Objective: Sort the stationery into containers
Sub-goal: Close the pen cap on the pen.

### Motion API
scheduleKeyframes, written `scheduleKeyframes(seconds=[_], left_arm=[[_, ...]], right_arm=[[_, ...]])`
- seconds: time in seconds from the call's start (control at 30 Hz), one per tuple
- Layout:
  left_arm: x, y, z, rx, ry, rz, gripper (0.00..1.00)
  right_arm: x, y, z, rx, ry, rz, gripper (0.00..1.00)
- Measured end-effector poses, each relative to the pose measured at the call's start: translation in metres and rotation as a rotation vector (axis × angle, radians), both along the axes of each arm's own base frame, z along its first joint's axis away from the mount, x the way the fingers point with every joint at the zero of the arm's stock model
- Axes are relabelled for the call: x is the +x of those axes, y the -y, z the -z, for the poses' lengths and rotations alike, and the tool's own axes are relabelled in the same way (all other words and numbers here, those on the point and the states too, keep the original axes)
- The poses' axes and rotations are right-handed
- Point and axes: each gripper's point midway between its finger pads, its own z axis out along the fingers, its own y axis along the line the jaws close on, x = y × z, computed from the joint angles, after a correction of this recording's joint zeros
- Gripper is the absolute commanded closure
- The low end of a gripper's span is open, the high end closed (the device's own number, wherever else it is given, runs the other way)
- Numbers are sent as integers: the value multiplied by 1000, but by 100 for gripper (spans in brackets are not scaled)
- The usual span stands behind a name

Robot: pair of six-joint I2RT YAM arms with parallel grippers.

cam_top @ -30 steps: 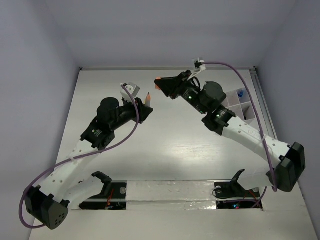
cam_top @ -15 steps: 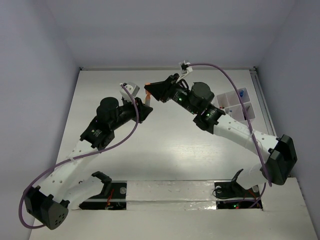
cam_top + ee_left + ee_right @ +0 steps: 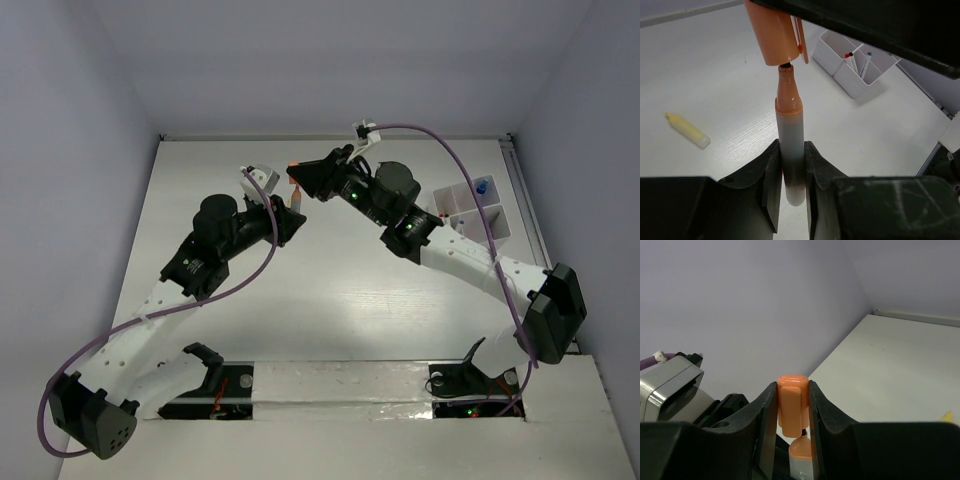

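Observation:
My left gripper (image 3: 790,176) is shut on the white barrel of an orange-tipped crayon or pen (image 3: 789,131) and holds it upright above the table. In the top view that gripper (image 3: 288,218) is at the back left, with the pen (image 3: 297,203) sticking up. My right gripper (image 3: 792,410) is shut on the orange cap (image 3: 792,402), directly over the pen's tip (image 3: 803,456) and nearly touching it. In the left wrist view the cap (image 3: 771,31) hangs just above the dark nib. The right gripper (image 3: 297,173) meets the left one in the top view.
The white organizer box (image 3: 497,221) stands at the back right. In the left wrist view one compartment (image 3: 858,83) holds a red-capped pen (image 3: 850,58) and a blue-tipped pen (image 3: 866,62). A cream stick (image 3: 687,130) lies on the table at the left.
My right gripper has moved left with the orange cap, from beside the pen to right over its tip. The left arm has held still.

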Motion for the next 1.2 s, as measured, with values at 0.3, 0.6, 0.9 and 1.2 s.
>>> scheduleKeyframes(seconds=[0.3, 0.6, 0.9, 1.2], left_arm=[[1, -1, 0, 1, 2, -8, 100], [1, -7, -8, -8, 26, -39, 100], [3, -10, -10, -7, 32, -60, 100], [1, -18, -11, -6, 27, -92, 100]], right_arm=[[2, -1, 3, -4, -4, 4, 100], [6, 2, 6, -4, -12, 35, 100], [-7, -13, 9, -9, -8, 11, 100], [-11, -17, 17, 47, -6, 18, 100]])
